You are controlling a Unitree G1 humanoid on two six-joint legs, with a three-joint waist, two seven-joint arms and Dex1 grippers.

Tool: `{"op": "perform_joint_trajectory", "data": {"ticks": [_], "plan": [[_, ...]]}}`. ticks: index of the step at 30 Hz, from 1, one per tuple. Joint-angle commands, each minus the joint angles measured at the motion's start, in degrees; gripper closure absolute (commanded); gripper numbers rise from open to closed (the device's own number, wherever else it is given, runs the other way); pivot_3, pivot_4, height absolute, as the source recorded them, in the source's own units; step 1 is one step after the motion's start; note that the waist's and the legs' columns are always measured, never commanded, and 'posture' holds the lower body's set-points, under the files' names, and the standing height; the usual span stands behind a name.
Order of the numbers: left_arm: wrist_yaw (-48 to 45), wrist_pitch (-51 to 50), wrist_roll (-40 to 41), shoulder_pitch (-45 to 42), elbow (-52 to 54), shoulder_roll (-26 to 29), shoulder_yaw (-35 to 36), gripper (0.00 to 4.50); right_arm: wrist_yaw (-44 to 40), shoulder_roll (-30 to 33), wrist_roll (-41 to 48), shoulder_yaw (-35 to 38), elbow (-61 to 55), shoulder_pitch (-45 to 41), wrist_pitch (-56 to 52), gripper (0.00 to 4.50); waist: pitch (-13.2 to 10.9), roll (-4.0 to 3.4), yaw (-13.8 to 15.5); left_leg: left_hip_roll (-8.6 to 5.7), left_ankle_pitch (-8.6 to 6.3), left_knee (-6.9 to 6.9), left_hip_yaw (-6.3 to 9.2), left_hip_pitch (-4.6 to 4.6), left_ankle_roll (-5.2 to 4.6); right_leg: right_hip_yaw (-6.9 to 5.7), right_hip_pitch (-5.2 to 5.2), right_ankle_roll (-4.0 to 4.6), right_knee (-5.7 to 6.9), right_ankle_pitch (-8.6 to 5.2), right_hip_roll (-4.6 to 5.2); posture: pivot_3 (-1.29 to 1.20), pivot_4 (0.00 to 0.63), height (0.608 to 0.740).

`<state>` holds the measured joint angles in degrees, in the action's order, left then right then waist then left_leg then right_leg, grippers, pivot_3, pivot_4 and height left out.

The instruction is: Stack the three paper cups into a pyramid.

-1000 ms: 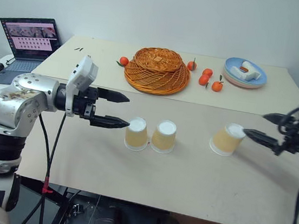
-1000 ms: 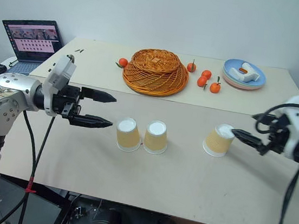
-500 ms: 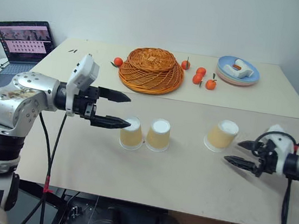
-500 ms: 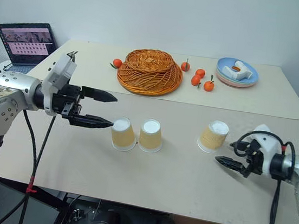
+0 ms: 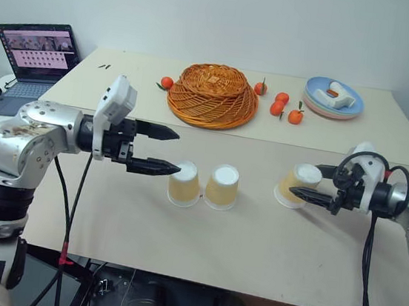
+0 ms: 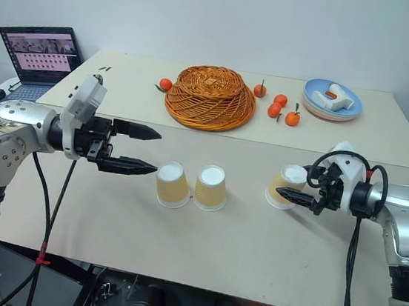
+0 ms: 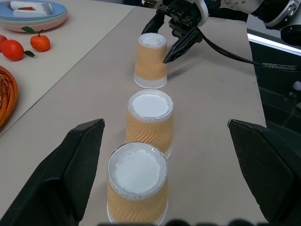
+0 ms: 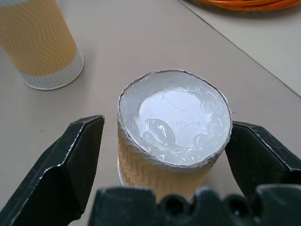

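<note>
Right gripper (image 5: 311,183) has swung in around the lone third paper cup (image 5: 294,185), fingers wide, nothing held; left gripper (image 5: 166,150) hovers open by the upside-down pair (image 5: 203,185). Next: squeeze, lift

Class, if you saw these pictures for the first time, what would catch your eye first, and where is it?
Three upturned paper cups stand in a row on the near table. The right pincer, open, straddles the lone right cup; the left pincer, open, hovers beside the left cup. Behind them sits an orange wicker basket.
</note>
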<state>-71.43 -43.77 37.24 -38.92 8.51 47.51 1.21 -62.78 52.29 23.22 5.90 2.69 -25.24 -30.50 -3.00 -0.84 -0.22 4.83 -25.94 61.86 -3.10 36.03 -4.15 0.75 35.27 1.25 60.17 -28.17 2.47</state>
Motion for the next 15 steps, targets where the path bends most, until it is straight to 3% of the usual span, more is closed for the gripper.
{"op": "perform_joint_trajectory", "data": {"ticks": [1, 15], "plan": [[0.3, 0.9, 0.3, -0.2, 1.5, 0.9, 1.5, 0.01, 0.3, -0.2, 0.5, 0.9, -1.2, -1.7, 0.3, 0.00, 0.0, 0.00, -0.1, 0.00, 0.00, 0.00, 0.00, 0.00, 0.00, 0.00, 0.00, 0.00, -0.01, 0.00, 0.00, 0.00, 0.150, 0.626], [0.5, 1.6, -0.2, 0.3, 1.3, 0.9, 1.2, 0.01, 0.8, -1.5, 0.4, -0.3, -0.6, -4.3, -0.3, 0.00, 0.0, 0.01, -0.5, 0.01, 0.01, -0.01, 0.03, -0.03, 0.01, 0.00, 0.00, 0.00, 0.03, 0.00, -0.01, 0.00, 0.150, 0.626]]}}
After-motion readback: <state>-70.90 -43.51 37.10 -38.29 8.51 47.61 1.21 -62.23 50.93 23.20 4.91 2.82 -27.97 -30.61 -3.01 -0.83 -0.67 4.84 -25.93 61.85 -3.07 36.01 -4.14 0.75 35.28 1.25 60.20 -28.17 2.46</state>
